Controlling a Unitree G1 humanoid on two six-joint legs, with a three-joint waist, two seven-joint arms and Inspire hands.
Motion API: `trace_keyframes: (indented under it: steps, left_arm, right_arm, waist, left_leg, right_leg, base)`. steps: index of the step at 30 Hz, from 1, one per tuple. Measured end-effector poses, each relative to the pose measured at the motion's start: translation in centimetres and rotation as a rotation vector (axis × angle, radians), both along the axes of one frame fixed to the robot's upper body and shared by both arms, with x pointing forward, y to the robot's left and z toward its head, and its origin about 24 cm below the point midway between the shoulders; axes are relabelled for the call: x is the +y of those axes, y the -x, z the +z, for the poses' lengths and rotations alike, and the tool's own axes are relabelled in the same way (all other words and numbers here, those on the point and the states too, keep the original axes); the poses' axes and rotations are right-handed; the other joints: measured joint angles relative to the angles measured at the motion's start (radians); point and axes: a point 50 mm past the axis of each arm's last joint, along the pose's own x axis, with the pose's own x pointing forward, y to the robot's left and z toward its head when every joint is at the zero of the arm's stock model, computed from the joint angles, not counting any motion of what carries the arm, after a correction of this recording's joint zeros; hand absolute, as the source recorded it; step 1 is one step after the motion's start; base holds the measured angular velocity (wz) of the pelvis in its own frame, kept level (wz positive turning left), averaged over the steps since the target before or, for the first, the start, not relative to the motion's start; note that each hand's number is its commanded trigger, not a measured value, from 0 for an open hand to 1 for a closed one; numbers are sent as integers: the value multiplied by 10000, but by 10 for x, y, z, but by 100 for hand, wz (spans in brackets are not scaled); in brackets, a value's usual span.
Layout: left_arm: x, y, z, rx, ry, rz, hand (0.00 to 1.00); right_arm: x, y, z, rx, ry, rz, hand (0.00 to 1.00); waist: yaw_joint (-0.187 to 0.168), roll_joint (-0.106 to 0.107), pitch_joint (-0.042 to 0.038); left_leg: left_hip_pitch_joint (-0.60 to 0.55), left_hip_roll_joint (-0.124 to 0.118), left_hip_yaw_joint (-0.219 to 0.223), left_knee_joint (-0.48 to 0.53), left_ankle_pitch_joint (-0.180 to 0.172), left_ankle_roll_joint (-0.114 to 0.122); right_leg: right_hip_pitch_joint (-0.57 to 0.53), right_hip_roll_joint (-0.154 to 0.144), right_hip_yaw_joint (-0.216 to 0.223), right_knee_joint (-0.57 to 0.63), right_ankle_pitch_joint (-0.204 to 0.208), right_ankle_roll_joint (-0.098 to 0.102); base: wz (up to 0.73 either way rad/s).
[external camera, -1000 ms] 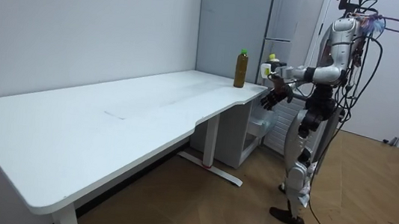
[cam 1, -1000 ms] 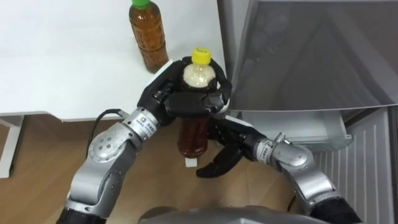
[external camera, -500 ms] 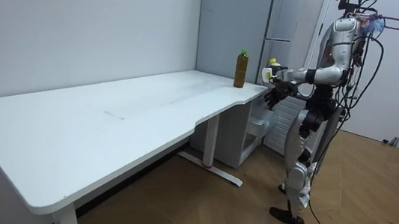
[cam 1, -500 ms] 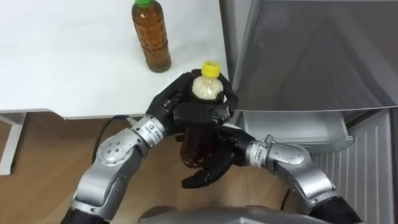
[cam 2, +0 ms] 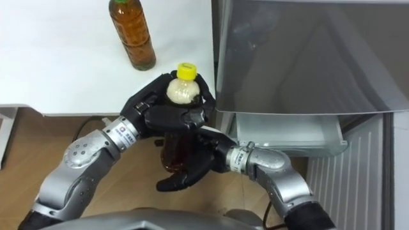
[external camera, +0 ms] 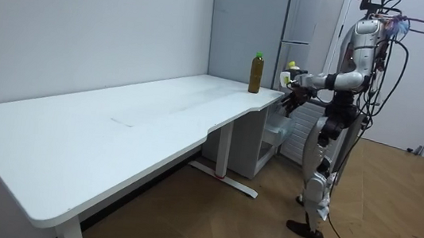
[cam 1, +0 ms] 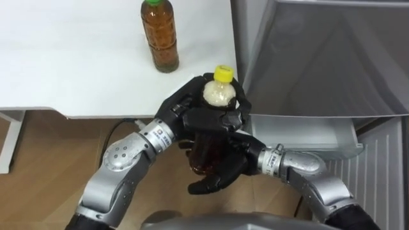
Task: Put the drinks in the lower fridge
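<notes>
A brown drink bottle with a yellow cap [cam 1: 222,73] is held upright in front of my chest, just off the table's corner. My left hand [cam 1: 203,119] is curled round its neck and shoulder. My right hand [cam 1: 219,176] lies against the bottle's lower part from the right, its fingers fairly straight and reaching under the base. A second brown bottle with a green cap [cam 1: 160,35] stands on the white table [cam 1: 70,64] near its right edge. In the room view I stand at the table's far end, by the fridge [external camera: 295,32], with the held bottle [external camera: 288,75] at chest height.
The grey fridge front [cam 1: 319,57] rises right of the table. Below it a white drawer or shelf [cam 1: 307,133] juts out, with a ribbed panel [cam 1: 383,172] beside it. Wooden floor [cam 1: 45,166] lies below the table edge.
My right hand has slid left under the held bottle and now rests against its lower part. My left hand and the bottle have shifted slightly right, toward the fridge. The green-capped bottle stays put.
</notes>
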Motion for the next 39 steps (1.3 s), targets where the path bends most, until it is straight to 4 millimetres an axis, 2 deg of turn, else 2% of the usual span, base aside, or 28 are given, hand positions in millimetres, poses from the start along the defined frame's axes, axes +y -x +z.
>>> trace_keyframes:
  steps: [11, 21, 22, 23, 25, 26, 27, 28, 29, 30, 39]
  left_arm:
    - [-5, 7, -9, 327, -368, -436, 100]
    - [-4, 6, -10, 676, 202, -78, 100]
    - [-4, 6, -9, 721, 280, -8, 93]
    - [-4, 6, -10, 749, 317, 48, 78]
    - [-5, 6, -10, 754, 306, 82, 71]
    - [-5, 6, -10, 756, 304, 88, 60]
    - [-5, 6, -10, 757, 301, 88, 53]
    - [-5, 6, -10, 749, 301, 97, 14]
    - [-5, 6, -10, 729, 308, 110, 3]
    - [-5, 6, -10, 713, 309, 137, 0]
    - [-5, 5, -7, 454, 360, 486, 0]
  right_arm:
    - [3, 9, -9, 891, -490, -279, 100]
    - [3, 10, -9, 761, -570, -172, 100]
    - [3, 10, -8, 755, -581, -177, 100]
    - [3, 10, -8, 752, -580, -181, 100]
    - [3, 10, -9, 754, -569, -187, 100]
    - [3, 10, -9, 756, -558, -185, 100]
    - [2, 10, -9, 757, -553, -184, 100]
    - [2, 10, -9, 755, -545, -186, 100]
    - [2, 10, -9, 765, -566, -201, 100]
    - [2, 10, -9, 795, -607, -214, 100]
    - [7, 13, -9, 1141, -1069, -372, 100]
  waist:
    - [5, 44, 25]
    - [-26, 79, 42]
    - [-25, 106, 47]
    - [-25, 129, 44]
    - [-22, 176, 43]
    - [-24, 198, 40]
    - [-24, 207, 35]
    - [-24, 214, 31]
    - [-38, 213, 31]
    - [-40, 212, 31]
    - [-61, 157, 44]
  left_leg:
    - [-55, 2, 92, -33, -8, 9]
    - [-151, 8, 124, 63, -9, 8]
    - [-152, 12, 118, 56, -15, 13]
    - [-153, 13, 115, 54, -17, 14]
    - [-156, 14, 114, 55, -18, 15]
    - [-157, 14, 115, 55, -17, 15]
    - [-158, 14, 114, 55, -17, 14]
    - [-158, 14, 114, 55, -17, 14]
    - [-157, 13, 115, 57, -17, 14]
    - [-157, 12, 116, 58, -17, 15]
    - [-154, 5, 130, 80, -16, 15]
  right_leg:
    - [-84, 16, 98, 15, -11, 18]
    - [-161, 14, 108, 84, -9, 15]
    - [-162, 20, 103, 93, -9, 15]
    - [-162, 21, 94, 99, -9, 14]
    - [-162, 22, 74, 102, -9, 15]
    - [-165, 21, 73, 102, -9, 14]
    - [-168, 21, 72, 102, -9, 14]
    - [-169, 21, 71, 102, -9, 14]
    - [-168, 21, 71, 101, -9, 15]
    - [-168, 19, 72, 101, -9, 14]
    - [-160, 11, 95, 87, -10, 17]
  base:
    - [-1]
    - [0]
    - [0]
    - [0]
    - [0]
    - [0]
    - [0]
    - [0]
    - [0]
    - [0]
    - [0]
